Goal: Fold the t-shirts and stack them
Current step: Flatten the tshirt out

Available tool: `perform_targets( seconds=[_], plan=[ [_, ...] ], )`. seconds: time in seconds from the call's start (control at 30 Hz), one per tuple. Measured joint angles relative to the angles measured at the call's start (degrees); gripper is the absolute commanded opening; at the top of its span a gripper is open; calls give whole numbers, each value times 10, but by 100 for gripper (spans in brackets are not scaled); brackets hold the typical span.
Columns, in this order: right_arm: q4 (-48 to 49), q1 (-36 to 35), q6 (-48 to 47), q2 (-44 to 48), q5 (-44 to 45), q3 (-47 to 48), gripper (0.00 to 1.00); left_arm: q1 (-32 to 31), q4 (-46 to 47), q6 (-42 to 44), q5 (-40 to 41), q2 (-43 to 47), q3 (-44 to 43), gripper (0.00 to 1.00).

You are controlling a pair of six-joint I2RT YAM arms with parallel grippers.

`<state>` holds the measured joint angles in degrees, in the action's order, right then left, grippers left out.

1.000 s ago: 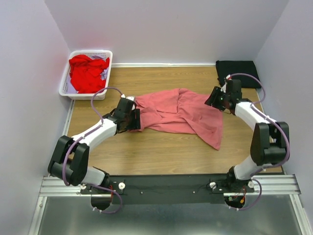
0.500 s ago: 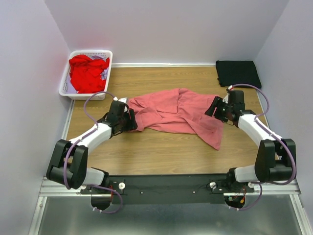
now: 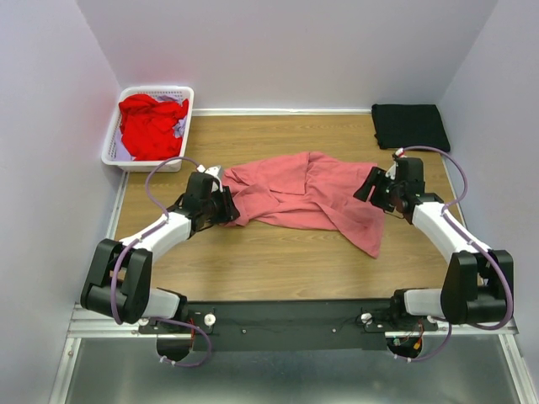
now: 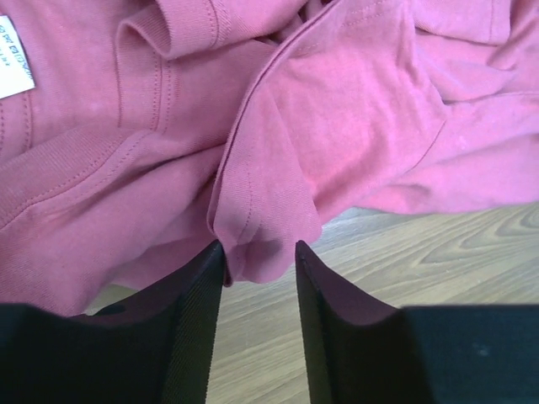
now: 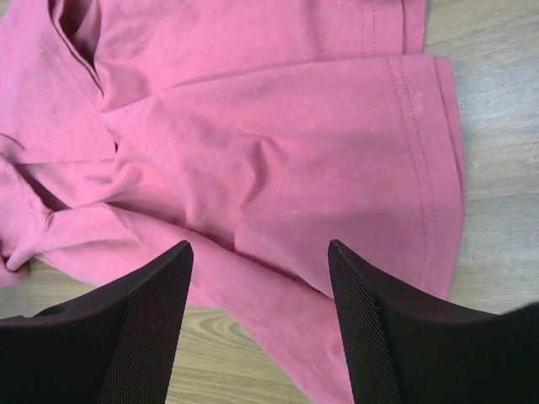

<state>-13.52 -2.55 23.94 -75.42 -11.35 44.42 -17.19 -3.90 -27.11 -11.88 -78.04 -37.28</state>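
The salmon-pink t-shirt point(image 3: 303, 198) lies crumpled across the middle of the wooden table. My left gripper point(image 3: 227, 209) is low at its left edge. In the left wrist view a fold of the pink t-shirt point(image 4: 337, 126) pokes between the tips of the left gripper point(image 4: 259, 252), whose jaws still stand a little apart. My right gripper point(image 3: 370, 187) hangs wide open over the shirt's right side. The right wrist view shows the right gripper point(image 5: 259, 248) above a hemmed panel of the pink t-shirt point(image 5: 278, 143). A red t-shirt point(image 3: 150, 124) is bunched in the basket. A black t-shirt point(image 3: 409, 126) lies folded at the back right.
The white lattice basket point(image 3: 156, 90) stands at the back left corner against the wall. Grey walls close in the table on three sides. Bare wood point(image 3: 278, 261) runs between the pink shirt and the arm bases.
The left gripper stayed at the shirt's edge and its jaws narrowed around a fold. The right gripper came nearer over the shirt's right side and opened wider.
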Motion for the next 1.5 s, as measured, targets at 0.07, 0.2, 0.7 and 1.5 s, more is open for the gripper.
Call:
perform_targets(
  seconds=[0.07,0.2,0.7,1.5],
  plan=[
    [-1,0,0,1,0,-2,72,2,0,-3,-6,0,0,38],
    [-3,0,0,2,0,-5,72,3,-2,-5,-12,2,0,32],
    [-25,0,0,15,1,-19,72,26,-17,-11,-7,17,12,40],
    [-28,0,0,15,1,-20,72,38,26,-19,-70,-19,26,38]
  ],
)
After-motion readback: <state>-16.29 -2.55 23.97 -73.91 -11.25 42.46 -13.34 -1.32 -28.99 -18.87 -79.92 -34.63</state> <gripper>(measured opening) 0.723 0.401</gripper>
